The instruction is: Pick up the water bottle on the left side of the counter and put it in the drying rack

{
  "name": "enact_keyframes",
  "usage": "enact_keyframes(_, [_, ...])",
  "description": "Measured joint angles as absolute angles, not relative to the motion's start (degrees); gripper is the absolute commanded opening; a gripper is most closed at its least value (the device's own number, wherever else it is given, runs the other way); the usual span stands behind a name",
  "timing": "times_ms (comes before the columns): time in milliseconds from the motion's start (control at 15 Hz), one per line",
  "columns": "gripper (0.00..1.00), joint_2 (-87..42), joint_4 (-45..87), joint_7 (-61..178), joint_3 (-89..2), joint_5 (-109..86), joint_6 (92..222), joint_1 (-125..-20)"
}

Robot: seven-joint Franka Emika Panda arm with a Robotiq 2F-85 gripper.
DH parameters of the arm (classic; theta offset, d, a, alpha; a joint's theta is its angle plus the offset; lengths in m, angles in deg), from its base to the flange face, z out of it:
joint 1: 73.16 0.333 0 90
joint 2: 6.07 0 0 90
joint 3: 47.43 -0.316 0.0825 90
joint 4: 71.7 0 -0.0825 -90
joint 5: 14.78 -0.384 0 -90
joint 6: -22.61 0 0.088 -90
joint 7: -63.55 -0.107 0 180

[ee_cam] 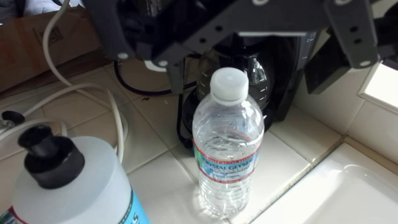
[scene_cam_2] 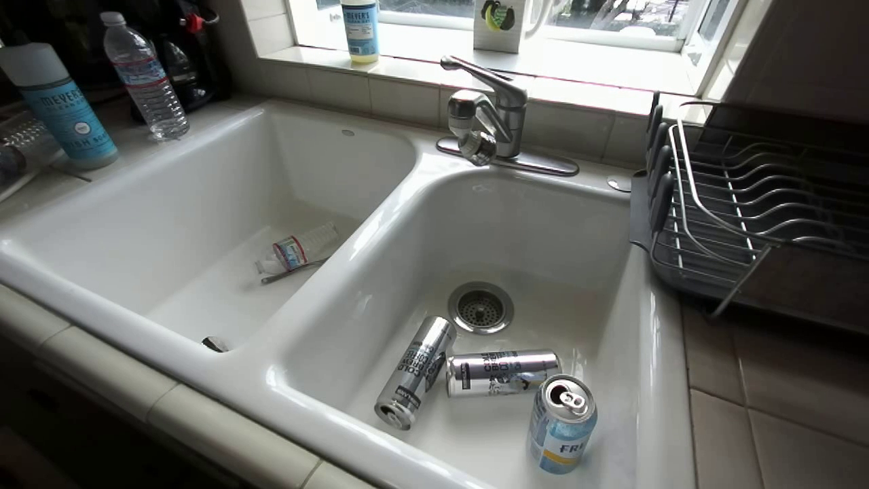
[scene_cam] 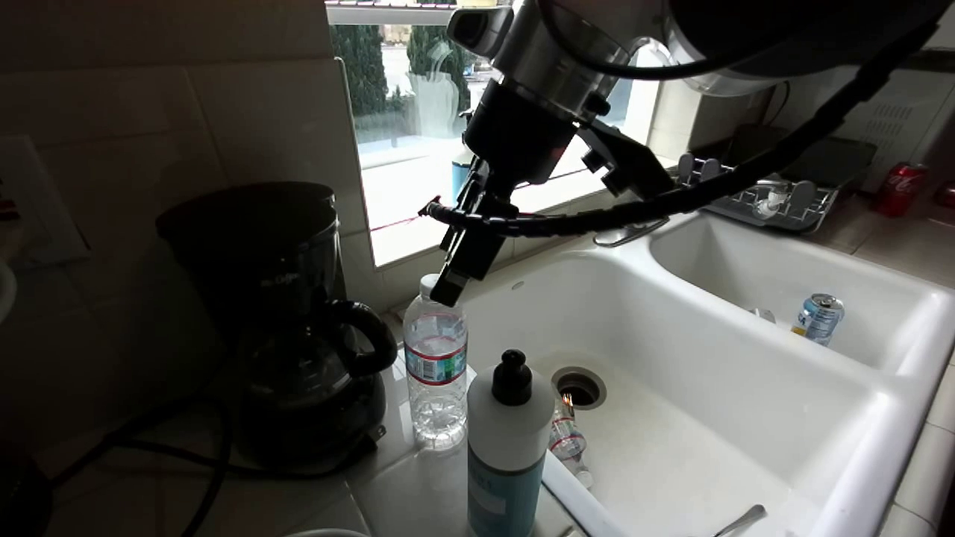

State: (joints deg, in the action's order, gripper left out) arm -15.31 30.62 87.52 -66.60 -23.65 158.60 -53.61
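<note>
The water bottle, clear with a white cap and red-edged label, stands upright on the pale tiled counter [scene_cam: 395, 485] at the sink's edge, in both exterior views [scene_cam: 436, 358] [scene_cam_2: 146, 78] and the wrist view [ee_cam: 228, 140]. My gripper [scene_cam: 450, 287] is at cap height by the bottle. In the wrist view the gripper [ee_cam: 248, 79] is open, fingers spread wide, with the cap showing between them and no visible contact. The grey wire drying rack stands on the far side of the sink in both exterior views [scene_cam: 802, 205] [scene_cam_2: 760, 224].
A dish soap bottle [scene_cam: 507, 477] stands close beside the water bottle. A black coffee maker [scene_cam: 298, 328] is behind it. The white double sink [scene_cam_2: 271, 353] holds another plastic bottle [scene_cam_2: 299, 250] and several cans. The faucet [scene_cam_2: 509, 115] rises between basins and window.
</note>
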Motion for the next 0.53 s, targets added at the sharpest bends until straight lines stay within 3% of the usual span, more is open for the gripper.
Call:
enact_keyframes(200, [0.61,-15.71,30.61,87.52,-66.88,-23.52,158.60,-53.60])
enact_keyframes(267, [0.46,-15.84,30.59,87.52,-66.94,-23.45,158.60,-53.60])
enact_keyframes(333, [0.48,-15.99,30.54,87.52,-66.99,-23.34,158.60,-53.60])
enact_keyframes(400, [0.43,-16.13,30.51,87.52,-67.02,-23.20,158.60,-53.60])
enact_keyframes(533, [0.21,-16.33,30.47,87.52,-67.10,-22.83,158.60,-53.59])
